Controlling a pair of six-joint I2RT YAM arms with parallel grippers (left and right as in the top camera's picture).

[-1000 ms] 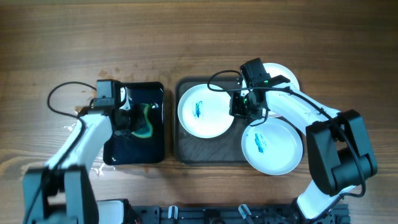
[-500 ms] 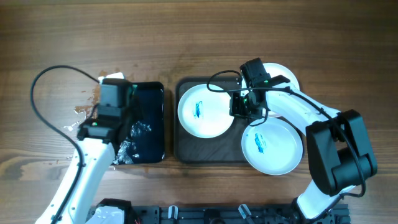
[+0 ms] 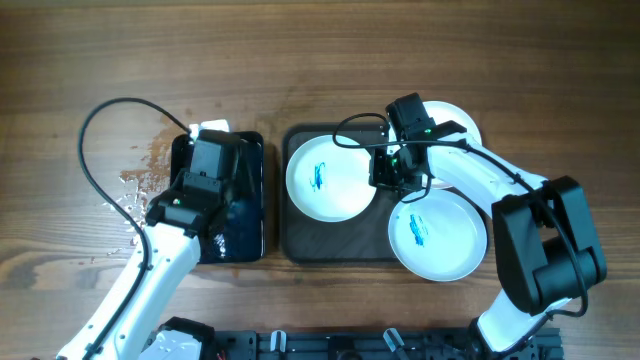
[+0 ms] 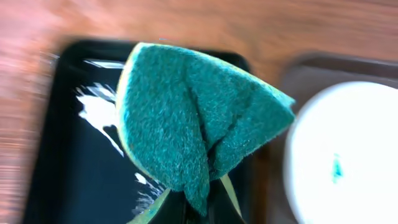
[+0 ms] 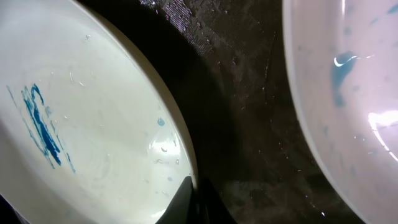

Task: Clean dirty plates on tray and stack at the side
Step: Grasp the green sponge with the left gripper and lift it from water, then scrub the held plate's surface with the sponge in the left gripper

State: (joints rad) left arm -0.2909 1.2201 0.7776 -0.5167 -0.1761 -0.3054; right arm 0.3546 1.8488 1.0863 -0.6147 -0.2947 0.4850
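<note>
Three face-up plates [image 3: 330,180], tray [image 3: 335,243] lengthwise left to right, sponge [image 4: 193,118] pinched

No readable text, labels, brands or numbers anywhere; left wrist view blurred, so fine print possibly missed.

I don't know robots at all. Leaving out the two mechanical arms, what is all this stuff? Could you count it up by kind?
White plates: 3
Trays: 2 (grey-brown tray, black tray)
Green sponge: 1
Total: 6
</note>
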